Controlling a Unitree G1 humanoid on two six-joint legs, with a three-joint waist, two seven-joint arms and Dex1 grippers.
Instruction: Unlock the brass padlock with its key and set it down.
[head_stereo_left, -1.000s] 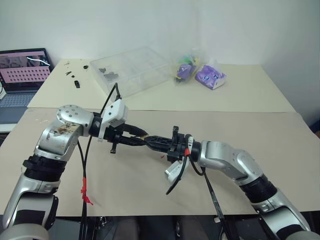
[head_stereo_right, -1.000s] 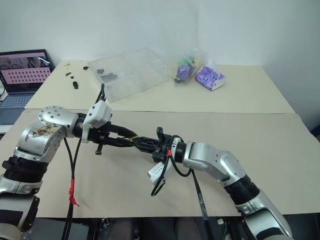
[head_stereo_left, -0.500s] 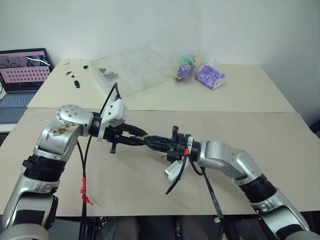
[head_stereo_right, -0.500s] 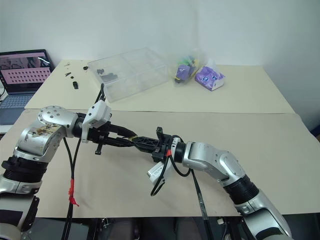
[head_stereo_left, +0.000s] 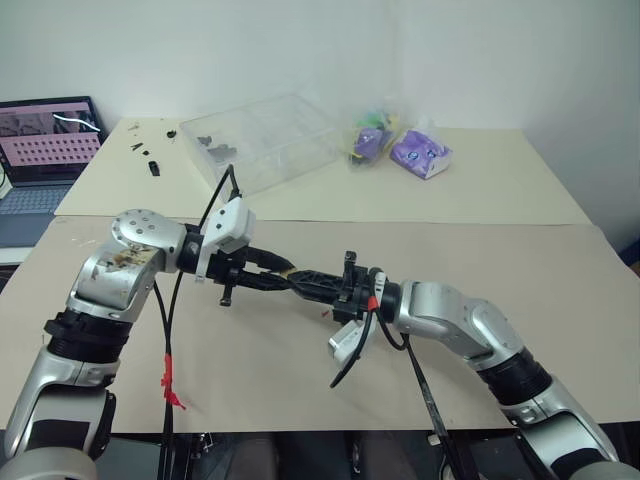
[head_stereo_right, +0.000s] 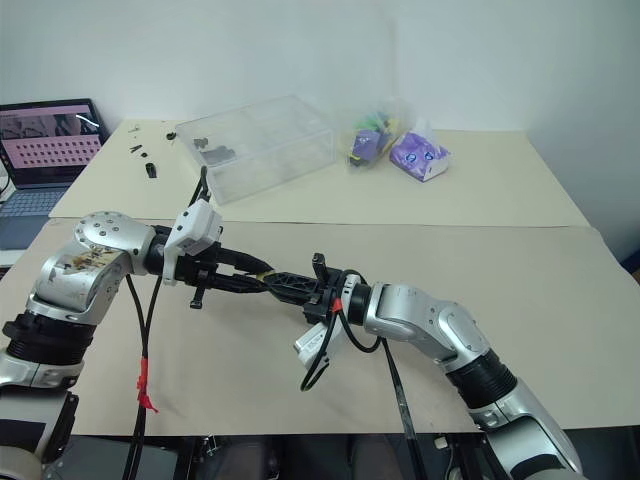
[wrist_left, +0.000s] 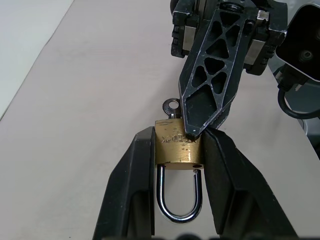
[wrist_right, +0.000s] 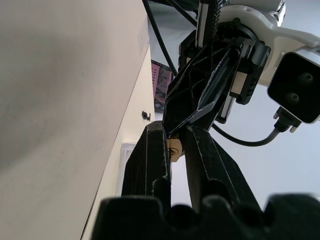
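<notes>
The brass padlock (wrist_left: 177, 146) is clamped by its sides between my left gripper's (wrist_left: 179, 135) two black fingers, with its silvery shackle (wrist_left: 179, 202) open and pointing back toward the wrist. My right gripper (wrist_left: 197, 127) meets it head-on, shut, its tips against the lock's keyhole end. The key's (wrist_left: 171, 106) round silver bow sticks out beside those tips. In the head views both grippers join above the middle of the table (head_stereo_left: 300, 370), left gripper (head_stereo_left: 281, 275) on the left and right gripper (head_stereo_left: 298, 281) on the right. A sliver of padlock (wrist_right: 173, 149) shows at the right fingertips.
A clear plastic box (head_stereo_left: 262, 140) stands at the back of the table. Purple bags (head_stereo_left: 420, 152) lie to its right. Small black parts (head_stereo_left: 150, 160) and a laptop (head_stereo_left: 45, 140) are at the far left. A red speck (head_stereo_left: 324, 313) lies under the grippers.
</notes>
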